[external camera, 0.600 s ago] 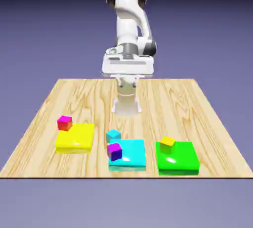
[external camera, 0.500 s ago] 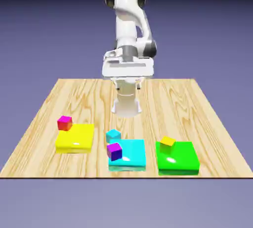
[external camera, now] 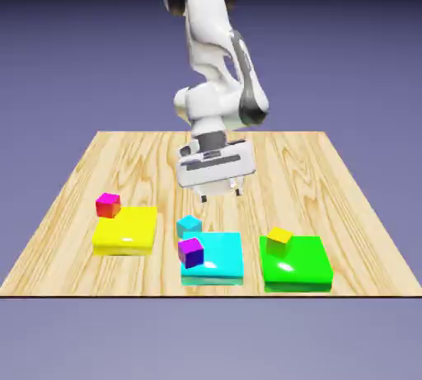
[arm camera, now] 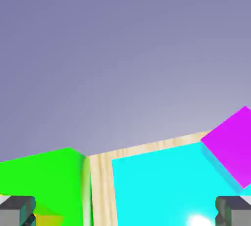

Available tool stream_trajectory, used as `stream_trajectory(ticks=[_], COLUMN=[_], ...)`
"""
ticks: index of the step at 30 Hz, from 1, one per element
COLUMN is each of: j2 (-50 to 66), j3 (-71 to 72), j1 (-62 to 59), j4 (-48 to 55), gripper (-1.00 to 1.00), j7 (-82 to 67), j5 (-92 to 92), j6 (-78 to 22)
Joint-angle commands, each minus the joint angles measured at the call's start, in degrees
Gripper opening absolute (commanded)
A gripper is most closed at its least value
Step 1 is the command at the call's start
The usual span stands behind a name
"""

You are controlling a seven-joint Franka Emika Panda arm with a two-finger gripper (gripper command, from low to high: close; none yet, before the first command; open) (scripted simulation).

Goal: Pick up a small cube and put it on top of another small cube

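Since half a second ago the arm has swung its hand down and forward: the gripper (external camera: 222, 196) now hangs low over the wood-grain table (external camera: 330, 172), tilted, where before it sat higher against the arm's column, and the upper arm leans further toward the exterior view's left. Nothing on the table has shifted. The fingers (arm camera: 17, 209) stand spread wide with nothing between them, grey blocky tips at the two bottom corners of the hand view. The small cube (external camera: 189, 225), matte cyan with bluer sides, rests on the bare planks just at the cyan slab's (external camera: 222, 256) far left corner, at about 7 o'clock from the gripper and apart from it. The slab is a flat glossy square with a white highlight; a small purple cube (external camera: 190, 251) sits on its left edge, at 6 o'clock from the small cube. At 9 o'clock lies a glossy yellow slab (external camera: 128, 231) with a magenta-and-red cube (external camera: 108, 204) at its far left corner; at 3 o'clock a glossy green slab (external camera: 298, 265) carries a yellow cube (external camera: 279, 240). The hand view shows the cyan and green slabs, a strip of pale wood between them, and the purple cube's flat face.
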Motion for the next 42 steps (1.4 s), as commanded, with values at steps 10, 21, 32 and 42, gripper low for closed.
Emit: stream_trajectory(ticks=[10,21,32,42], j2=[10.45,21.95,33.45,46.71], j3=[-12.59,-26.44,-40.28,-38.16], j1=[16.63,34.92,53.22,53.71], j4=[-0.32,-0.68,-1.04,1.33], gripper=[0.00,0.00,0.00,0.00], j7=[-11.88,-24.95,-38.01,-42.83], j5=[24.92,52.33,79.74,94.45], j6=[0.85,1.79,2.73,-3.41])
